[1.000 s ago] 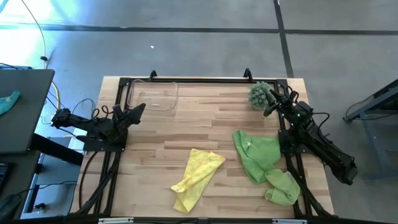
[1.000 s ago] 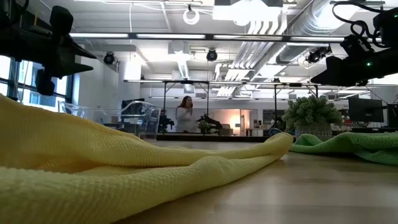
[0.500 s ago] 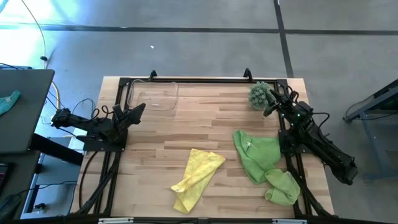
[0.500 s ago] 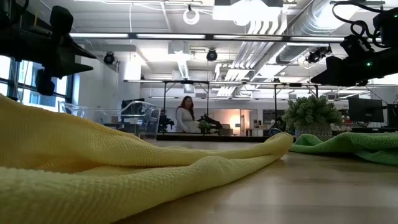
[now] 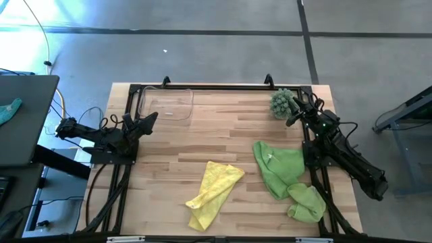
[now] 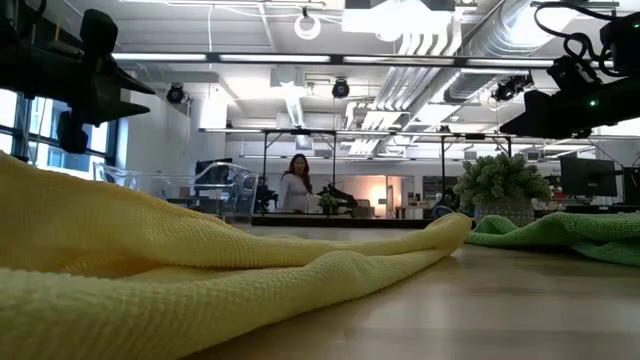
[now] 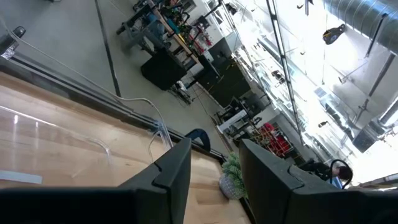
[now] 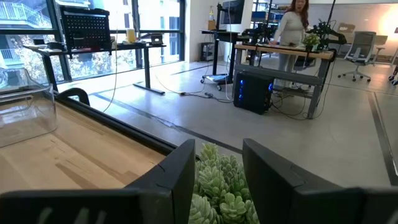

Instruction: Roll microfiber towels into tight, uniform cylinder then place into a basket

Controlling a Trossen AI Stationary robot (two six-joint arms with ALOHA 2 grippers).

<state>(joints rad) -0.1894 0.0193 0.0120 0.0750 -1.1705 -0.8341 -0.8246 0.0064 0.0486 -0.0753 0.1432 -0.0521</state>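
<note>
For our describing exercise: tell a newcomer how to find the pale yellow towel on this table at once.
Start at the wooden slatted table seen from above and go to its near edge, midway between the arms. There the crumpled pale yellow microfiber towel lies alone. The two light green microfiber towels lie to its right; it is the only yellow cloth.

My workspace was bright and evenly lit. Ceiling strip lights glared white in the low view, and daylight flooded through windows behind the basket [image 8: 25, 106]. The yellow towel [image 6: 150, 270] loomed soft and out of focus close to the lens. From above, the table [image 5: 202, 135] carried only faint shadows.
</note>
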